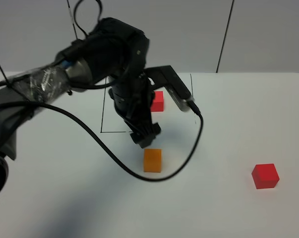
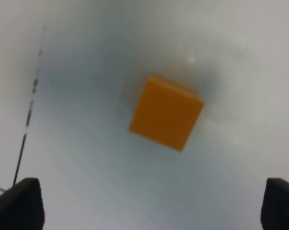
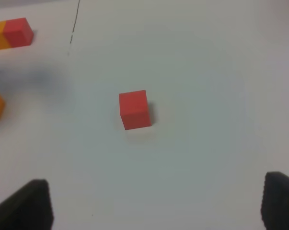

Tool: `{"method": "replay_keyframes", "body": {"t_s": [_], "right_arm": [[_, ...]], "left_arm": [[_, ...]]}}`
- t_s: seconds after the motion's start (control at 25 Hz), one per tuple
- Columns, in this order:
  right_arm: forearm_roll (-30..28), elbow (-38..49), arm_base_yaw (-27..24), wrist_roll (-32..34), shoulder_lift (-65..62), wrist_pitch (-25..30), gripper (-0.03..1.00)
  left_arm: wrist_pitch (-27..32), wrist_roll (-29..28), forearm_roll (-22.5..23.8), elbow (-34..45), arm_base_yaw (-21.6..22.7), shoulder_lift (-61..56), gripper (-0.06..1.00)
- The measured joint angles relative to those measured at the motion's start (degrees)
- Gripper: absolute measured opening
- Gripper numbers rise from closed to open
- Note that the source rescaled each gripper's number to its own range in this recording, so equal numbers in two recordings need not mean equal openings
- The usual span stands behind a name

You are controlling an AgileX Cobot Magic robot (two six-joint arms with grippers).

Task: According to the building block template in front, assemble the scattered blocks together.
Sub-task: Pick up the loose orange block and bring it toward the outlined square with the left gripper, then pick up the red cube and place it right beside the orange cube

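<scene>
Left hand (image 1: 145, 140), jaws spread wide, hovers just above the orange cube (image 1: 152, 160) at centre frame on the white desk (image 1: 65, 198). Right hand (image 3: 154, 208), likewise open, faces the red cube (image 1: 265, 175), lower right.

— Where is the high camera?
— Above the white table (image 1: 228, 208), looking down and across to the back wall (image 1: 268, 34), set well off.
— And the wrist ones?
— The left faces down, the right looks aslant. The left is close over the orange cube (image 2: 166, 111), the right is farther up, off to the side of the red cube (image 3: 134, 109). The high view shows both cubes.
</scene>
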Motion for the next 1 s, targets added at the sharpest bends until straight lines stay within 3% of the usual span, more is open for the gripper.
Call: {"method": "replay_keyframes", "body": {"t_s": [0.2,0.36,0.52,0.84,1.0], "right_arm": [[0.0,0.0,0.0,0.0,0.0,0.0,0.74],[0.0,0.0,0.0,0.0,0.0,0.0,0.74],[0.0,0.0,0.0,0.0,0.0,0.0,0.74],[0.0,0.0,0.0,0.0,0.0,0.0,0.74],[0.0,0.0,0.0,0.0,0.0,0.0,0.74]], "left_arm": [[0.0,-7.3,-1.0,1.2,8.7,-2.7,0.85],[0.1,-9.5,-4.0,6.0,14.8,-7.5,0.82],[-0.6,-10.8,-5.5,15.7,20.3,-15.5,0.79],[-9.3,-16.8,-5.5,40.0,31.8,-40.4,0.76],[-15.6,-18.8,-2.3,50.2,33.5,-56.6,0.75]]}}
